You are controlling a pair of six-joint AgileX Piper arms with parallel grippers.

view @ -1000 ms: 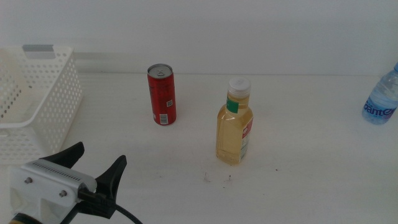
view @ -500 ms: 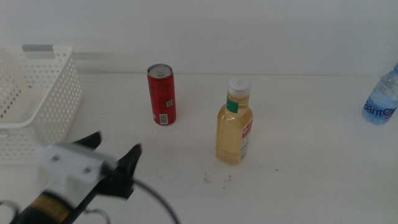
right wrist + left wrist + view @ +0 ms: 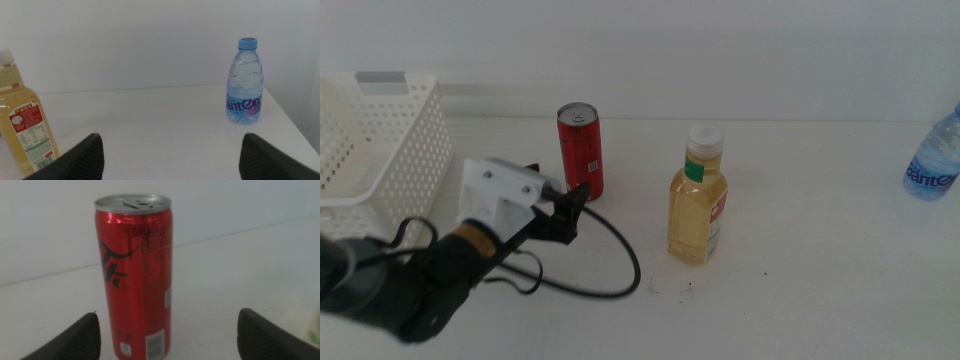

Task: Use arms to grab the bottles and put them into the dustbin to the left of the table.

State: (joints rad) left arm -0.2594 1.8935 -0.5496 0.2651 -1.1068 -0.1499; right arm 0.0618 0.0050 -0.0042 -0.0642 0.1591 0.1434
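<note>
So the left pincer [image 3: 558, 200] is sitting just in front of the red can [image 3: 580, 152], with its jaws spread wide and nothing between them yet. Through the left wrist camera the red can [image 3: 135, 275] is filling most of the shot, standing upright on the white worktop [image 3: 225, 275], and the two dark jaw tips are showing on either side of it, well apart. A black cable [image 3: 615, 255] is looping off the arm across the worktop [image 3: 820, 260]. The squarish yellow-liquid bottle [image 3: 697, 196] with the white cap is standing upright to the right of the can, apart from it. The water bottle [image 3: 934, 155] with the blue label is standing way over at the right edge of the middle view, partly cut off. The white perforated dustbin [image 3: 380, 150] is sitting at the left side, near the arm but not touching it. The right pincer [image 3: 170, 155] is only showing in its own wrist view, jaws wide open and holding nothing, looking at the yellow-liquid bottle [image 3: 25, 125] and the blue-capped water bottle [image 3: 245, 82], both upright.
</note>
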